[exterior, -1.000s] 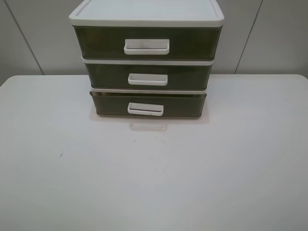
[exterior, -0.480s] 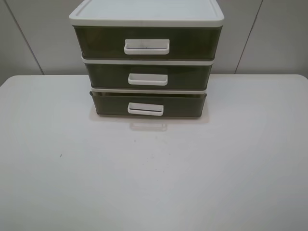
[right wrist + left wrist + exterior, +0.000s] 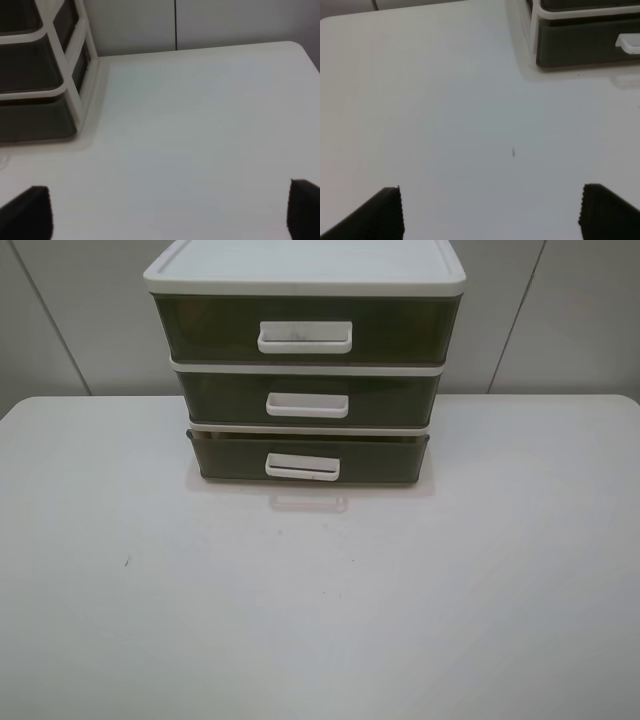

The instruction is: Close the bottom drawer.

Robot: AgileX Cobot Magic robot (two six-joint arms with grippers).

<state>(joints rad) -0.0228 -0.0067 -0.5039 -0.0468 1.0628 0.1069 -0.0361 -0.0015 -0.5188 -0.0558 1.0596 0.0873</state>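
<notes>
The bottom drawer [image 3: 307, 458] is the lowest of three smoky brown drawers in a white-framed unit [image 3: 305, 275] at the back middle of the table. It sticks out a little past the frame, with its white loop handle [image 3: 302, 467] facing me. It also shows in the left wrist view [image 3: 585, 42] and the right wrist view [image 3: 35, 117]. My left gripper [image 3: 490, 212] is open over bare table, well short of the drawer's left corner. My right gripper [image 3: 170, 212] is open over bare table, off the unit's right side. Neither gripper shows in the exterior high view.
The white table [image 3: 320, 600] ends at a grey panelled wall [image 3: 560, 310] behind the unit. The middle drawer [image 3: 308, 400] and top drawer [image 3: 305, 332] sit flush in the frame. A small dark speck [image 3: 126, 562] lies on the table at the left.
</notes>
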